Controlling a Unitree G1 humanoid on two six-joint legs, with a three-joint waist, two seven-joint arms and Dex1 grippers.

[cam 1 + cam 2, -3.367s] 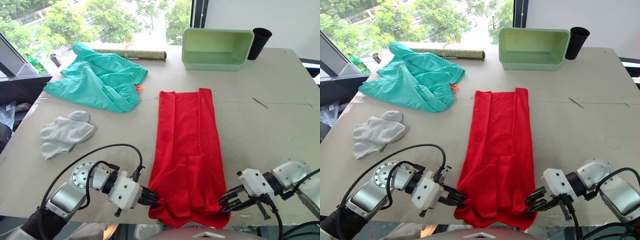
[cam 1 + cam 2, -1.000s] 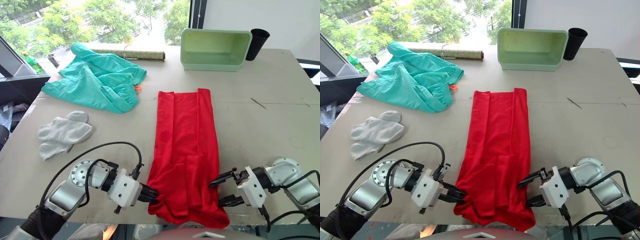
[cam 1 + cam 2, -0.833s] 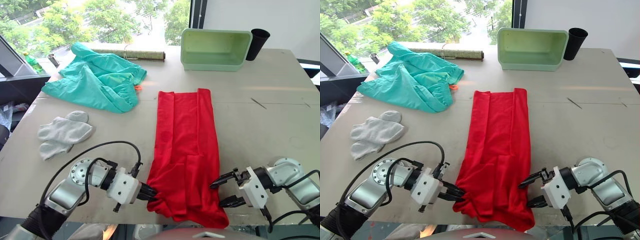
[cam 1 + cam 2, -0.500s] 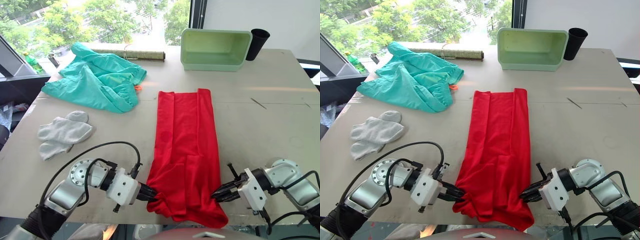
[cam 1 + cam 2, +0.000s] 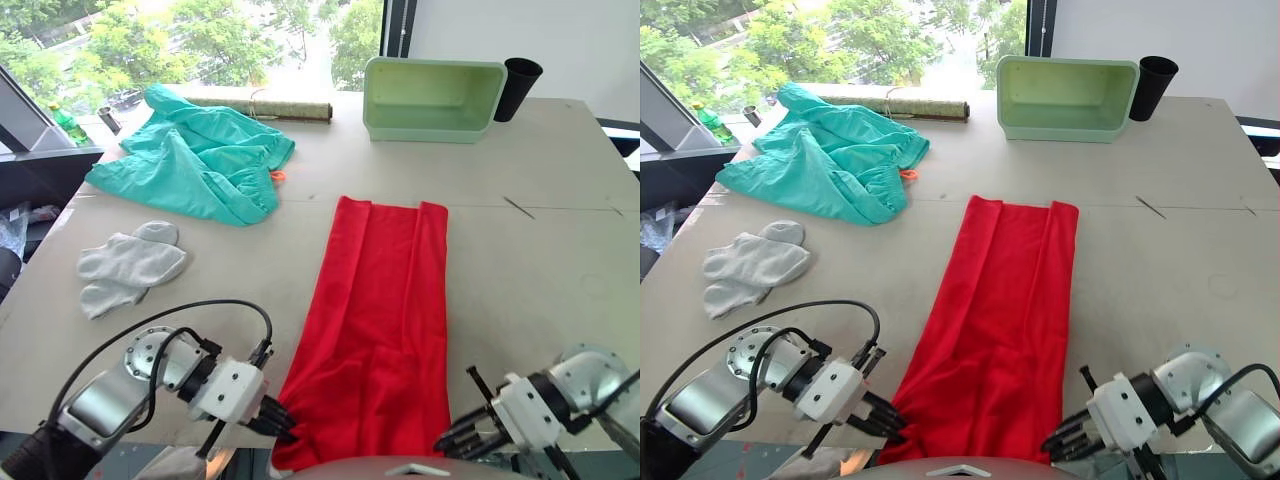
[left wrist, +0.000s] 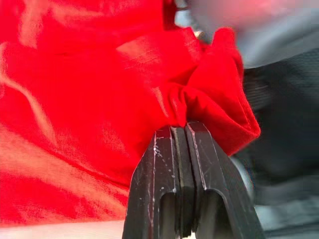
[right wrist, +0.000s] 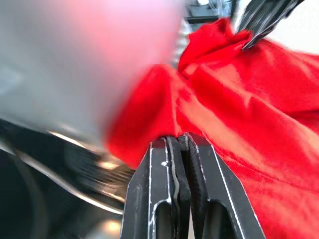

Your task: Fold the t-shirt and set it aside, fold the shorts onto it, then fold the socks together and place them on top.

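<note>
The red t-shirt point(image 5: 385, 320) lies as a long narrow folded strip down the middle of the table, its collar end hanging at the front edge. My left gripper point(image 5: 280, 425) is shut on the collar end's near-left corner, and the left wrist view shows red fabric point(image 6: 164, 94) bunched at its closed tips. On the near-right corner my right gripper point(image 5: 455, 440) is shut as well, with red cloth point(image 7: 239, 114) at its tips. The teal shorts point(image 5: 200, 160) sit crumpled at the far left. Below them on the left lie the grey socks point(image 5: 130, 265).
A pale green bin point(image 5: 435, 95) and a black cup point(image 5: 522, 85) stand at the far edge. A rolled mat point(image 5: 260, 105) lies behind the shorts. Bare table point(image 5: 540, 250) stretches to the right of the shirt.
The right gripper closed from open onto the collar end. Both grippers pulled back toward the front edge, dragging the t-shirt nearer and straightening it.
</note>
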